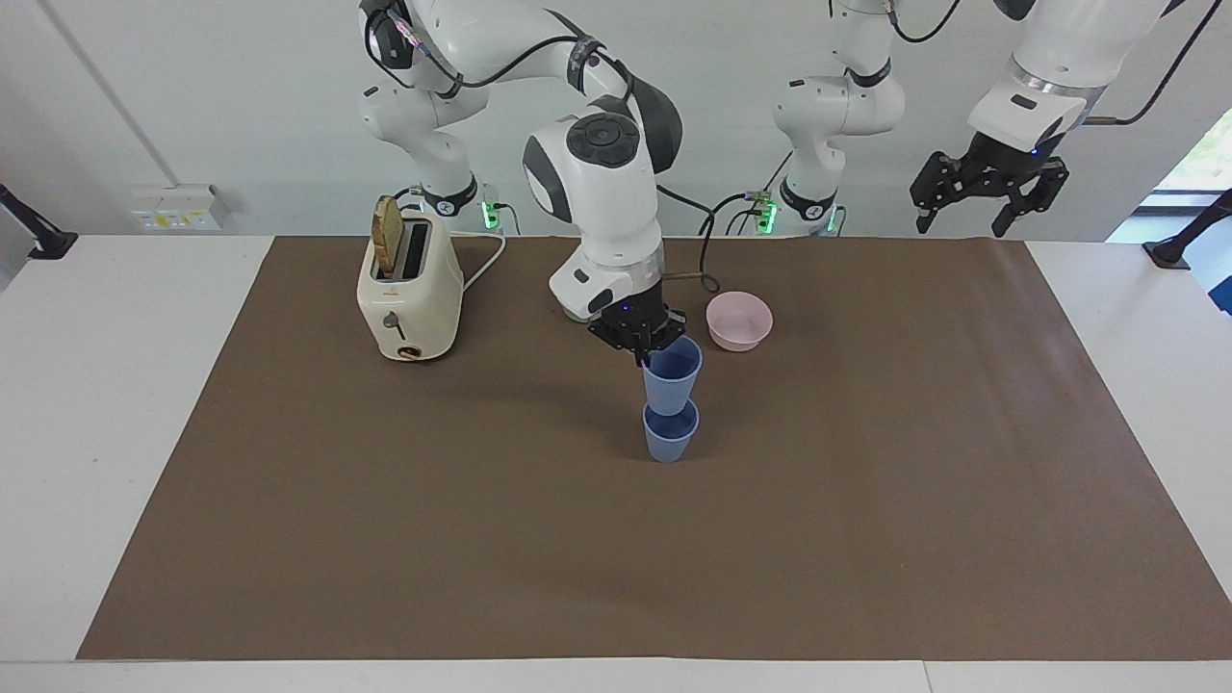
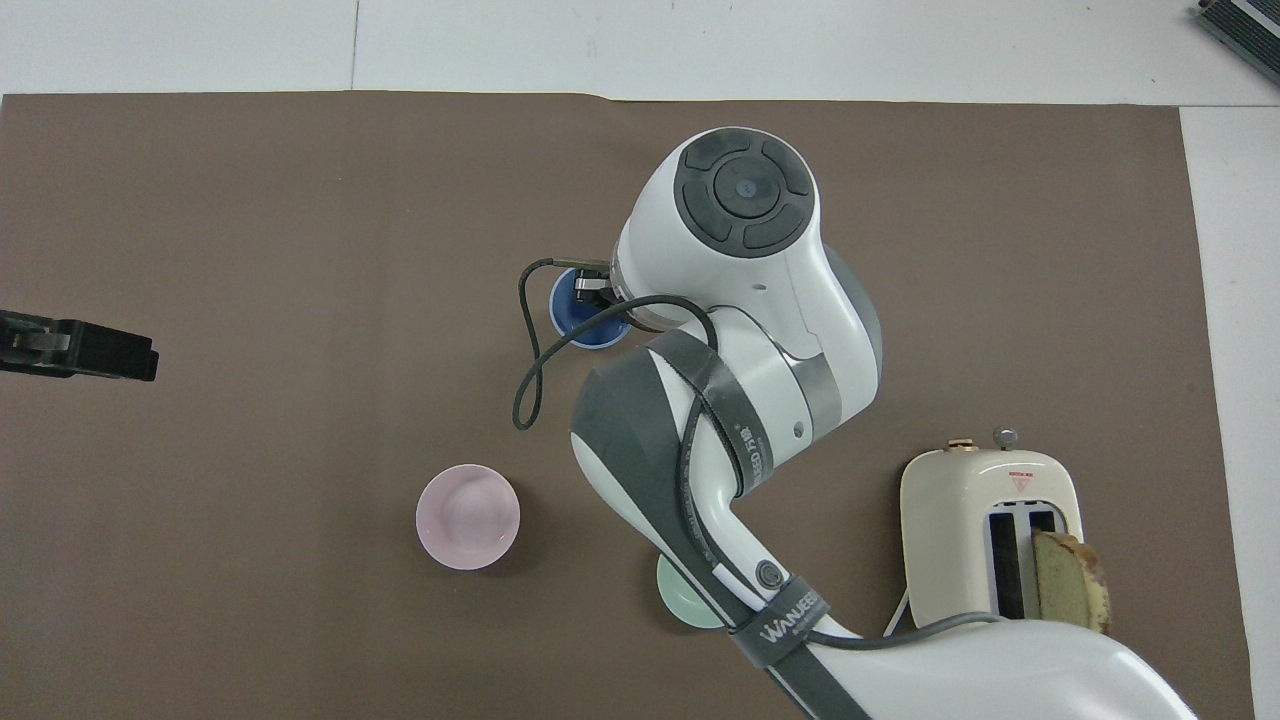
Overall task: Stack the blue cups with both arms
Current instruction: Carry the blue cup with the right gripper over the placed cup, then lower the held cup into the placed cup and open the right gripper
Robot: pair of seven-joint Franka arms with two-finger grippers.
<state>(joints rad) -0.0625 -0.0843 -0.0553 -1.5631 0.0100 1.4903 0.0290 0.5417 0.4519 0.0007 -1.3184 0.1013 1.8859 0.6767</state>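
Facing view: held cup [image 1: 672, 373] under right end effector [image 1: 642, 354]

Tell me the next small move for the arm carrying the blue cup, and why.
Probably lower it straight down. The right gripper is shut on the rim of the carried cup, whose base sits at the mouth of the standing cup but looks barely entered. The two look lined up, so a short descent should nest them before letting go. The left gripper waits open, raised at its own end.
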